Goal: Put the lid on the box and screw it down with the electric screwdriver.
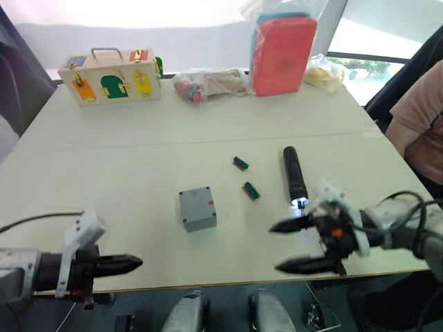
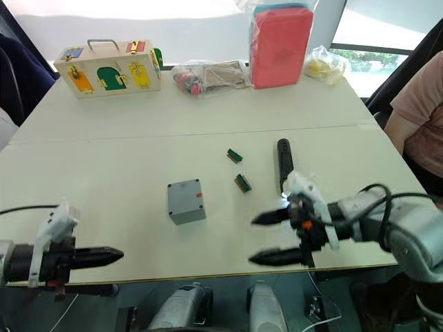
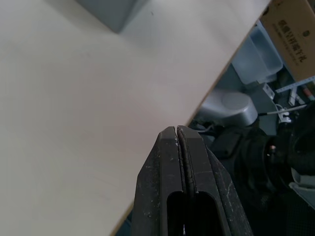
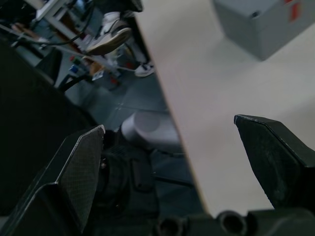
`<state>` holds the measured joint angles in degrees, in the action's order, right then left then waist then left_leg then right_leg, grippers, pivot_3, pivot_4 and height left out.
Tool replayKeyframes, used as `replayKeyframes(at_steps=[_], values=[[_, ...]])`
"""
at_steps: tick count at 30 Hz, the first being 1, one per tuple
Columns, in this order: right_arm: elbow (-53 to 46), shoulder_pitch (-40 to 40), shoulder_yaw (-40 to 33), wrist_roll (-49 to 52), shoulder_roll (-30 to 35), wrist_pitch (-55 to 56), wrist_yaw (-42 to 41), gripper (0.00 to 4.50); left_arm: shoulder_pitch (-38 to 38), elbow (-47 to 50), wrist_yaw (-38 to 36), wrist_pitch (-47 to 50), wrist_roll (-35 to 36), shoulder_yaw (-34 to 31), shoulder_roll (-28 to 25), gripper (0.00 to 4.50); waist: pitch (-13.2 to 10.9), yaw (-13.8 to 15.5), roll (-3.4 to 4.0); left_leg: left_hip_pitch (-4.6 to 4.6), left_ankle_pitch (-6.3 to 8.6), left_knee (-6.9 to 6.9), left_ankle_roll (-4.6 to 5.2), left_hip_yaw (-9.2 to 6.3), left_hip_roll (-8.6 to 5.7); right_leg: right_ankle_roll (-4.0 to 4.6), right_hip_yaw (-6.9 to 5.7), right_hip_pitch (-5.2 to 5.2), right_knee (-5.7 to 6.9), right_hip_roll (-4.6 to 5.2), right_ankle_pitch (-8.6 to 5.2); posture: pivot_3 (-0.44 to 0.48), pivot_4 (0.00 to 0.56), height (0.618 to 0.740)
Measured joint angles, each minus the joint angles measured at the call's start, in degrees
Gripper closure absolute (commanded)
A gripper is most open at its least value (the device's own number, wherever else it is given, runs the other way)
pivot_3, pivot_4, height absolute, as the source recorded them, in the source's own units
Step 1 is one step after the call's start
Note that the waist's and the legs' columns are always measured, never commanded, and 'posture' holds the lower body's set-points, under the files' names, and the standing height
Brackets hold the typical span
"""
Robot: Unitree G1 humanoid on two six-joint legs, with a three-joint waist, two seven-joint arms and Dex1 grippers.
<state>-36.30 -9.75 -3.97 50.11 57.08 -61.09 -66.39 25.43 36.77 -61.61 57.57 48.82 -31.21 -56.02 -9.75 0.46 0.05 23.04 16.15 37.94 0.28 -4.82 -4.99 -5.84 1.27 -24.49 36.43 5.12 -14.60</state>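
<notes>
A pale cream table (image 1: 138, 180) ran away from the robot toward bright windows at the far side, and a person's shoulder and arm (image 1: 419, 124) showed at its right edge.

The left gripper (image 1: 131, 263) hovered over the near left edge of the table with its two black fingers pressed together, holding nothing. The right gripper (image 1: 291, 245) hung over the near right edge with its fingers spread wide apart, empty, and touching nothing.

The box (image 1: 198, 209) sat closed on the table between the two grippers and a little farther out, with the lid (image 1: 195, 197) on top and a small red mark on its side. The electric screwdriver (image 1: 294, 174) lay flat to the right of the box, just beyond the right gripper, its lit tip pointing toward the near edge.

Two small green connector pieces (image 1: 246, 177) lay between the box and the screwdriver. Along the far edge stood a wooden latch box (image 1: 111, 77) at the left, a clear bag of small items (image 1: 211, 84) in the middle, a red pack in plastic (image 1: 284, 52) and a yellow bag (image 1: 325, 72) at the right.
</notes>
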Motion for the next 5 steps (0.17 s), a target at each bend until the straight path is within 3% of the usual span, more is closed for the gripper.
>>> replayKeyframes(at_steps=[5], values=[[0.02,2.55,2.97,-2.91,1.33,4.38,-0.62,0.01,2.85,0.15,0.63,-1.40,-0.70,0.01,1.58,4.50,0.02,0.45,-0.04,0.00,0.02,0.00,0.01,-0.03,0.00,0.08,-0.03,0.10,-0.17,0.01,-0.03,0.000,0.150,0.740]])
